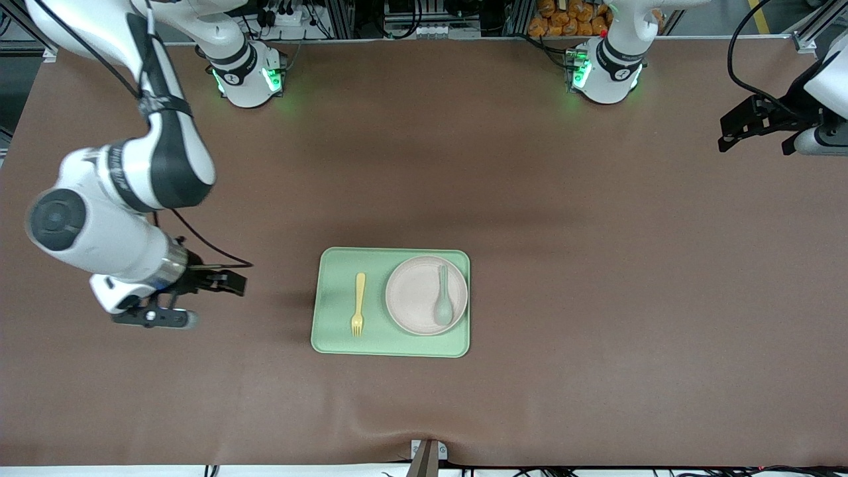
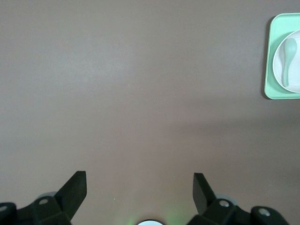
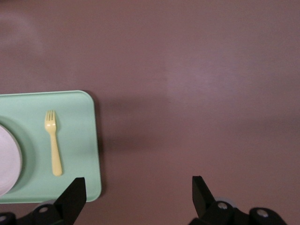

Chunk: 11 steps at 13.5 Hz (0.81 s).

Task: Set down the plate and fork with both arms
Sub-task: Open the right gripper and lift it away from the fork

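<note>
The plate (image 1: 426, 295) and the fork (image 1: 358, 303) are seen side by side on the green tray (image 1: 331, 341), a spoon (image 1: 443, 298) lying in the plate. The right gripper (image 1: 199, 291) and left gripper (image 1: 755, 132) are held released over bare table at opposite ends

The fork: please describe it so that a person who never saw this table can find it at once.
Find the green tray on the brown table. The fork lies on it beside the plate, toward the right arm's end. It is pale yellow with tines, while the spoon on the plate is grey-green.
</note>
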Each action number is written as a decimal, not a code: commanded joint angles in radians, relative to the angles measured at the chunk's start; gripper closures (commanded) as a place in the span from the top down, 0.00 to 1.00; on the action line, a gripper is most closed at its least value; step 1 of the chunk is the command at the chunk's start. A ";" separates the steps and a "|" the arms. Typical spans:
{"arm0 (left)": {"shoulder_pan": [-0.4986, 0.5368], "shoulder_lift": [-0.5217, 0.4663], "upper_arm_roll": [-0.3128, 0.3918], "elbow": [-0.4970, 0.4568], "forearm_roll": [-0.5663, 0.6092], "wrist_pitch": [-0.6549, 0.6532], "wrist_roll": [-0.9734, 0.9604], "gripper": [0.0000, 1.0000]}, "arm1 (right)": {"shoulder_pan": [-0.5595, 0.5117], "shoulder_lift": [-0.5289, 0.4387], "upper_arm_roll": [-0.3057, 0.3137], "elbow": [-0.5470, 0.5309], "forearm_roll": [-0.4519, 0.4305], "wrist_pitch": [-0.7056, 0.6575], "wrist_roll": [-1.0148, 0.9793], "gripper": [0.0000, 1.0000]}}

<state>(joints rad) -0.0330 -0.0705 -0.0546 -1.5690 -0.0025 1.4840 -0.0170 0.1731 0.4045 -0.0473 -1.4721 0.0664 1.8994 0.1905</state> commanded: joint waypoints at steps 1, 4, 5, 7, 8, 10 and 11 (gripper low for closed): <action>-0.004 0.006 -0.007 0.014 -0.004 -0.011 0.000 1.00 | -0.078 -0.085 0.018 -0.025 -0.014 -0.064 -0.058 1.00; -0.004 0.006 -0.007 0.014 -0.004 -0.011 0.000 1.00 | -0.135 -0.166 0.020 -0.027 -0.016 -0.150 -0.085 1.00; -0.004 0.006 -0.007 0.014 -0.004 -0.011 0.000 1.00 | -0.148 -0.196 0.020 -0.031 -0.016 -0.172 -0.094 1.00; -0.004 0.006 -0.007 0.014 -0.004 -0.011 0.000 1.00 | -0.170 -0.271 0.018 -0.086 -0.031 -0.175 -0.146 1.00; -0.004 0.006 -0.007 0.014 -0.004 -0.011 0.000 1.00 | -0.175 -0.317 0.018 -0.123 -0.040 -0.175 -0.151 1.00; -0.002 0.006 -0.007 0.014 -0.004 -0.011 0.000 1.00 | -0.173 -0.410 0.020 -0.221 -0.042 -0.171 -0.148 1.00; -0.002 0.006 -0.007 0.015 -0.004 -0.011 0.000 1.00 | -0.172 -0.447 0.021 -0.258 -0.043 -0.171 -0.148 1.00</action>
<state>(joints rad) -0.0368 -0.0703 -0.0601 -1.5703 -0.0025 1.4840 -0.0170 0.0136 0.0793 -0.0469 -1.5846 0.0403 1.7052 0.0520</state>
